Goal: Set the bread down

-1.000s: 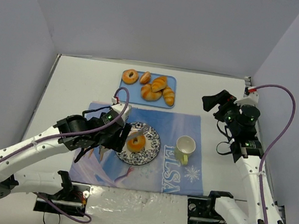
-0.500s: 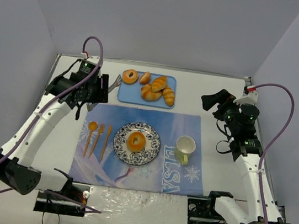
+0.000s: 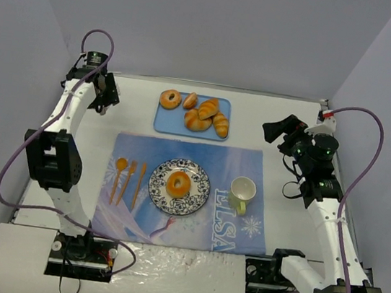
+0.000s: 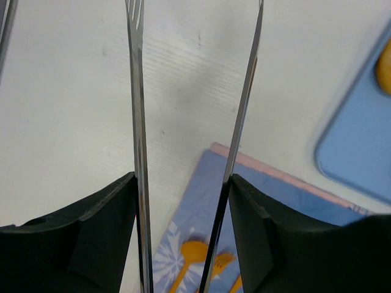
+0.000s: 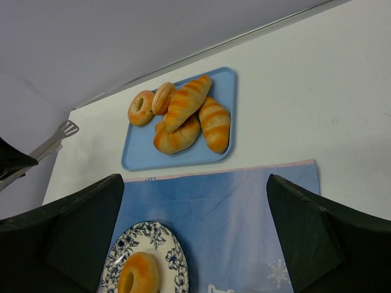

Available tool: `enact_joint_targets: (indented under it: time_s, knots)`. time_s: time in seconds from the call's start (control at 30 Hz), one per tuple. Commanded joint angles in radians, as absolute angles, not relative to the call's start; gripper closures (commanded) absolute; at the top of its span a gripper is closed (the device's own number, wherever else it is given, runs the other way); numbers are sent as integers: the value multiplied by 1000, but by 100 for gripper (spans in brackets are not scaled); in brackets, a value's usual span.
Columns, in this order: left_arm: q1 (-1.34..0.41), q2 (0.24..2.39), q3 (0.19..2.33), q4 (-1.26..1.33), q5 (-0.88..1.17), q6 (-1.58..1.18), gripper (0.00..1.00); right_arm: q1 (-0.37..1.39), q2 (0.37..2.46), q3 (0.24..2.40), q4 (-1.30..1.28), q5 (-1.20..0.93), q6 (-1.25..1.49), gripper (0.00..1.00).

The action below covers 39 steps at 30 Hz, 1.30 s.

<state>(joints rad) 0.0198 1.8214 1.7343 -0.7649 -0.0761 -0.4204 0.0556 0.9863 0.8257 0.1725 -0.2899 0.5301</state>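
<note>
- Placemat point(image 3: 240, 166): spread under the plate point(image 3: 202, 179), which sits mid-mat. Reads as a setting laid for one.
- Left arm: stretched to the far corner, well up and left of the plate. Left gripper point(image 3: 106, 95) is clamped on metal tongs point(image 4: 137, 122). Its jaws are narrowed and press both blades. The blades stand apart, with nothing between them. Judged: the tool is held clear of the plate because its part is finished.
- Right arm: beyond and to the right of the plate. Right gripper point(image 5: 194, 183) is spread wide and empty, and its camera looks back toward the plate. Looks idle.
- Blue tray point(image 3: 169, 124): directly behind the plate, off the mat. Probably the supply. Crescent rolls point(image 3: 207, 115) are heaped on it, with a second ring donut point(image 3: 171, 100) at the left end.
- Cup point(image 3: 242, 191): just right of the plate.
- Orange cutlery point(image 3: 127, 178): just left of the plate.
- The bread point(image 3: 178, 183): lies flat at the plate's centre, hole upward, inside the rim, touching nothing else. It is well apart from both sets of jaws; the tongs are far up-left of the plate and the empty jaws far up-right. Judged placed.
</note>
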Motion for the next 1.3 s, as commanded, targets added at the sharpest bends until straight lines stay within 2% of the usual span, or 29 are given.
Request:
enact_joint_targets:
  time_s: [0.0,0.27,0.33,0.57,0.83,1.27]
  knots:
    - [80,1904,1846,-672,-84,-419,46,64,975,829,267,-306,528,0]
    - [96,2114,1941,-696,-111,-410,45,64,956,822,257,-303,517,0]
    - [98,2131,1927,-691,-114,-410,40,66,951,821,248,-302,514,0]
    - [112,2160,1859,-649,-114,-420,32,64,939,824,233,-307,509,0]
    - [112,2165,1848,-644,-92,-419,22,66,928,834,212,-305,502,0]
    - [109,2004,1893,-682,-89,-431,20,66,930,865,183,-305,489,0]
